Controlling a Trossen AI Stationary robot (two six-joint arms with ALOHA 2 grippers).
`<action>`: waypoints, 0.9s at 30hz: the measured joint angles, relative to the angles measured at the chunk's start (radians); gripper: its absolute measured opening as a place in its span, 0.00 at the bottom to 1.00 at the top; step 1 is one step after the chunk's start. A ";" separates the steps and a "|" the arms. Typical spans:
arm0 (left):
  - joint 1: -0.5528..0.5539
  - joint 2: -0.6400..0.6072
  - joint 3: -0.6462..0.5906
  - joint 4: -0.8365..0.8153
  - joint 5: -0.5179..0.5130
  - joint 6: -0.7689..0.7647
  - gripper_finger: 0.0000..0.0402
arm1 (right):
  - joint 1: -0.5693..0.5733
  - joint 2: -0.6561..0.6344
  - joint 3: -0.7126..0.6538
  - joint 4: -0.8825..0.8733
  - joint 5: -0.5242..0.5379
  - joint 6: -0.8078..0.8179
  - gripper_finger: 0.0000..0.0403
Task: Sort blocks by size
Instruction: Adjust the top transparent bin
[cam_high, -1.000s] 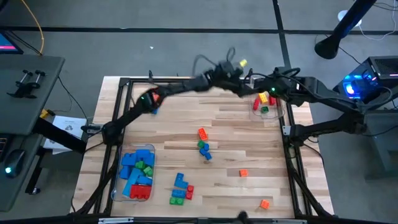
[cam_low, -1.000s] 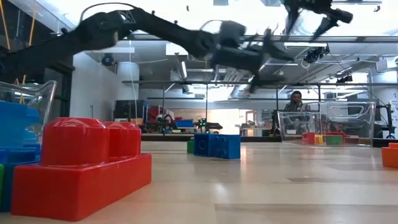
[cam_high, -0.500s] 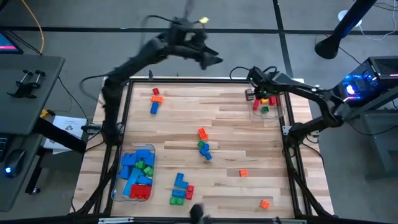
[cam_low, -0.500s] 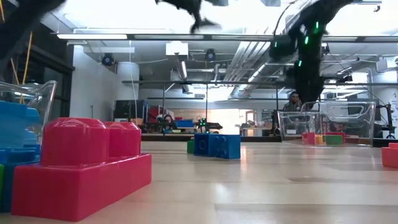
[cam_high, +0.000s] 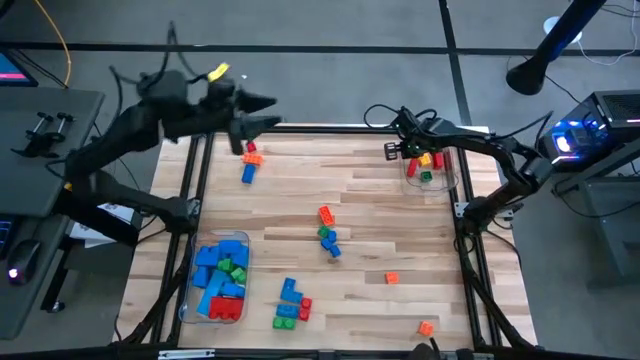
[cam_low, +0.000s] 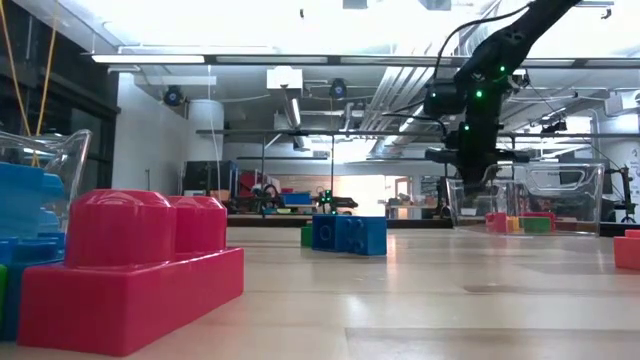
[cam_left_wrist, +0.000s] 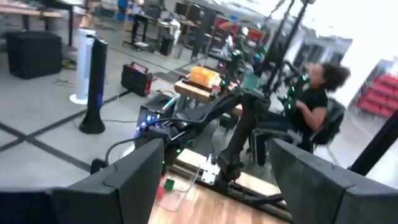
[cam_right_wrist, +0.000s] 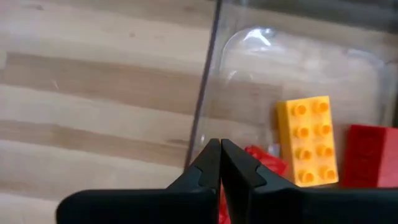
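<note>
While the left gripper (cam_high: 268, 112) hangs raised over the far left corner of the counter (cam_high: 380, 205) with its fingers (cam_left_wrist: 134, 177) spread wide and nothing between them, we see the right gripper (cam_high: 393, 150) at the far right, its fingers (cam_right_wrist: 219, 163) pressed together and empty, sitting at the left wall of a clear tub (cam_high: 447, 180). In that tub we find small blocks: a yellow brick (cam_right_wrist: 309, 140), a red brick (cam_right_wrist: 369, 155) beside it and a green one (cam_high: 426, 176). Another clear tub (cam_high: 236, 243) at the near left holds a heap of bigger blue, green and red blocks (cam_high: 220, 280). Loose blocks lie across the counter: an orange and a blue one (cam_high: 249, 165) near the far left corner, a short row of orange, green and blue (cam_high: 327, 231) in the middle, a cluster of blue, green and red (cam_high: 291, 303) near the front, and two single orange pieces (cam_high: 391, 278) toward the near right. In the low view a big red brick (cam_low: 135, 268) fills the foreground and a blue block (cam_low: 348, 233) stands farther back. A seated person (cam_left_wrist: 311, 112) shows in the room beyond.
</note>
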 joint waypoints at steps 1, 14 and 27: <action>-0.014 -0.034 -0.038 0.009 -0.021 -0.015 0.69 | 0.003 0.006 0.000 0.000 -0.004 0.000 0.01; -0.064 -0.244 -0.265 0.025 -0.167 -0.103 0.69 | 0.113 0.019 0.001 0.102 -0.037 0.206 0.00; -0.063 -0.248 -0.266 0.014 -0.167 -0.030 0.69 | 0.174 -0.006 0.122 -0.422 -0.009 0.070 0.00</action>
